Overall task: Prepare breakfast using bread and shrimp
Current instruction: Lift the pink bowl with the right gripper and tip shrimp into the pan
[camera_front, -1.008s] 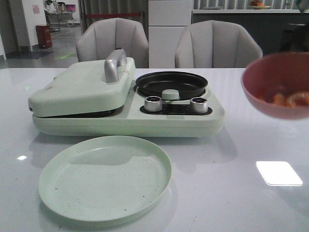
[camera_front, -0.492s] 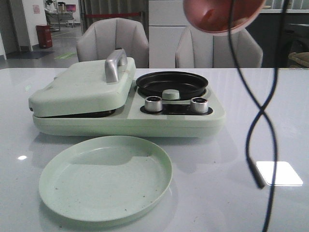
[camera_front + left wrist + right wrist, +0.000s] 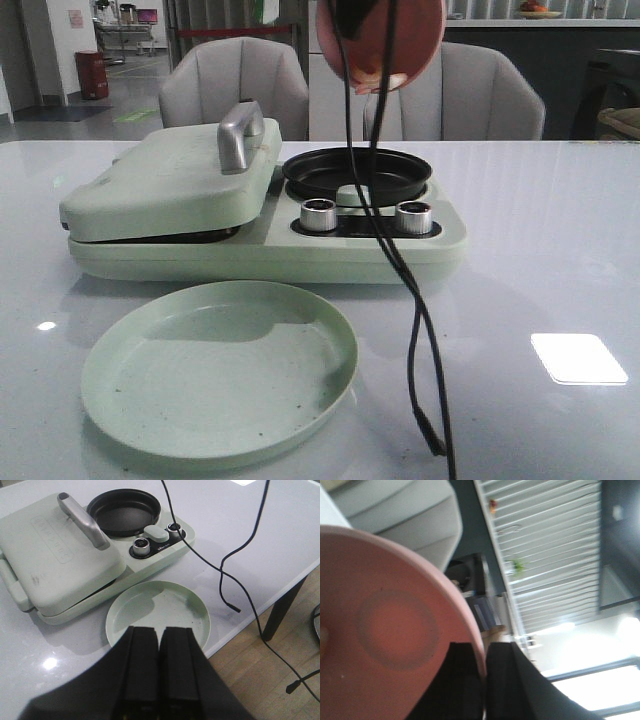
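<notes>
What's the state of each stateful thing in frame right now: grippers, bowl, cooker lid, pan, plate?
Left gripper: shut, holding nothing, above the plate.
Right gripper: shut on the pink bowl's rim.
Pink bowl: tipped on its side, raised above the pan; something pale-orange at its lower rim.
Cooker lid: closed.
Black pan: empty.
Green plate: empty.
Black cable: hanging loose, free end unplugged.
</notes>
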Tool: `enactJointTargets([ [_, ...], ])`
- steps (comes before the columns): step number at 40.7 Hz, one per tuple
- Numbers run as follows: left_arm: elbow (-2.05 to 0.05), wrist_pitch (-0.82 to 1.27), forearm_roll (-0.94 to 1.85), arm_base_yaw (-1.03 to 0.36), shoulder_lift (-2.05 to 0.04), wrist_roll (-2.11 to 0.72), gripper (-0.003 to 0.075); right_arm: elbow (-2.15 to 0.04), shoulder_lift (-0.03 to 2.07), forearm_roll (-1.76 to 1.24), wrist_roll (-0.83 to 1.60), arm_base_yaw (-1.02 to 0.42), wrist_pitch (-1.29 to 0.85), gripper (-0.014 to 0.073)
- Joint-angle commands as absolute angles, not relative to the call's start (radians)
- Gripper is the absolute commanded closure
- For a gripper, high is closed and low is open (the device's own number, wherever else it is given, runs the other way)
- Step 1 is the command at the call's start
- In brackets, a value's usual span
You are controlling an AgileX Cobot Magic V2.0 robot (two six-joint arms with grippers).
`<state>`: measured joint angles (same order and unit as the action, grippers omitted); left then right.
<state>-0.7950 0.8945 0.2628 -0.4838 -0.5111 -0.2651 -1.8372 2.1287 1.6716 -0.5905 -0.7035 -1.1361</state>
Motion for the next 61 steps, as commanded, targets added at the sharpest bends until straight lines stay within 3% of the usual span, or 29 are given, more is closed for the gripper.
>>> enactJointTargets([
  [1, -0.823, 0.814, 0.278, -0.483, -0.518, -0.255, 0.0619, -1.883, 2.11, 1.812, -0.578, -0.702, -1.214, 0.0549],
  [16, -0.823, 0.814, 0.278, -0.483, -0.518, -0.255, 0.0619, -1.883, 2.177, 1.811, -0.577, -0.702, -1.299, 0.0549],
  [41, -0.823, 0.814, 0.278, -0.483, -0.518, -0.255, 0.0619, -1.883, 1.951, 1.794, -0.614, -0.7, -1.329, 0.0549],
  [50, -0.823, 0.814, 0.278, -0.483, -0.518, -0.255, 0.0619, -1.883, 2.006, 1.718, -0.752, -0.685, -1.223, 0.0549],
  [61, -0.823, 0.814, 0.278, -0.483, -0.518, -0.255, 0.0619, -1.883, 2.098, 1.712, -0.732, -0.687, -1.296, 0.0549],
])
